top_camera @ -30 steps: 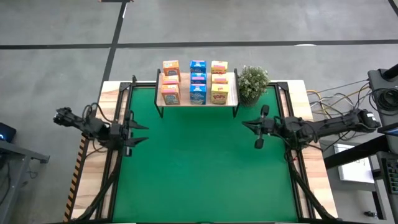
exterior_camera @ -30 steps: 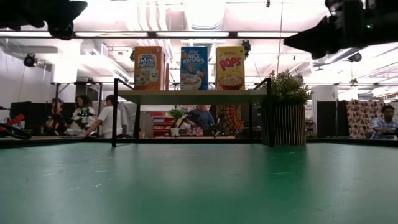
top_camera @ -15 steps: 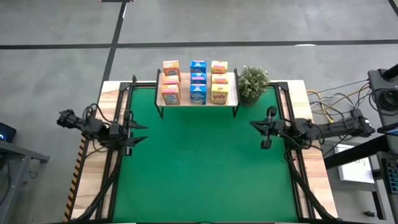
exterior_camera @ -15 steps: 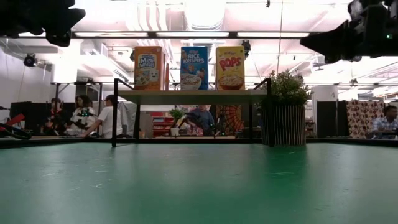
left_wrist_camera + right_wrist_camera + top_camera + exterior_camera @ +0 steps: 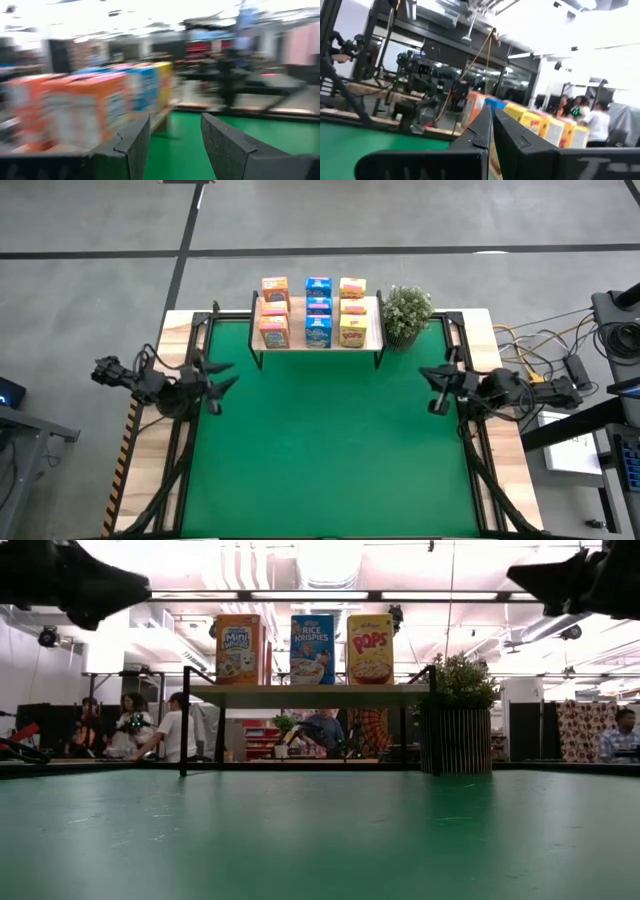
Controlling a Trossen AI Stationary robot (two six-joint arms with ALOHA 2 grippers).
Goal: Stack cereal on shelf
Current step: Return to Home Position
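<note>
Cereal (image 5: 318,330) on shelf (image 5: 310,696); left gripper (image 5: 174,122) agape, right gripper (image 5: 492,111) seemingly closed

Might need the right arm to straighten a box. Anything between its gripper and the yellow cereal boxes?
Nothing visible between the right gripper and the yellow cardboard cereal boxes; a leafy potted plant stands close beside that path, by the light-wood shelf.

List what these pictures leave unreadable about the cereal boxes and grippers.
- Low view: the front three small printed cardboard cereal boxes hide the six behind.
- Left wrist view: motion blur smears the box print.
- Low view: the top edge cuts off the left gripper and right gripper.
</note>
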